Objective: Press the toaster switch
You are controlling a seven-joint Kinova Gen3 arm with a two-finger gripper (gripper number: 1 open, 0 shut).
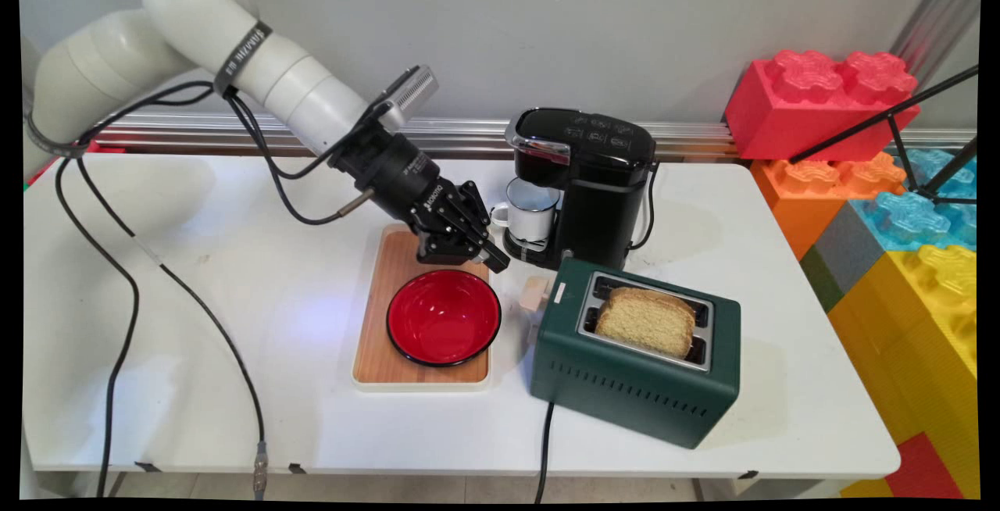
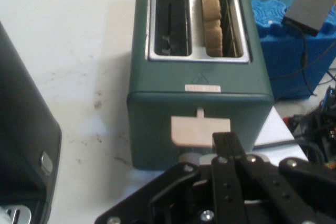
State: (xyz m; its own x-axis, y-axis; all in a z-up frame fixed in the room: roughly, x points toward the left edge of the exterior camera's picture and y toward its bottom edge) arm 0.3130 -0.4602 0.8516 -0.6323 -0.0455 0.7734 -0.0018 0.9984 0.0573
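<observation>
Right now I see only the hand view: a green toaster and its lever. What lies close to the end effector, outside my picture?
Observer: A red bowl on a wooden board. The end effector is by the board's far right corner.
Operator: What is the black thing at my left edge?
Observer: A coffee machine. A white mug stands under its spout.
Operator: And past the toaster?
Observer: Big toy blocks stacked at the table's right end, a red one on top.
</observation>
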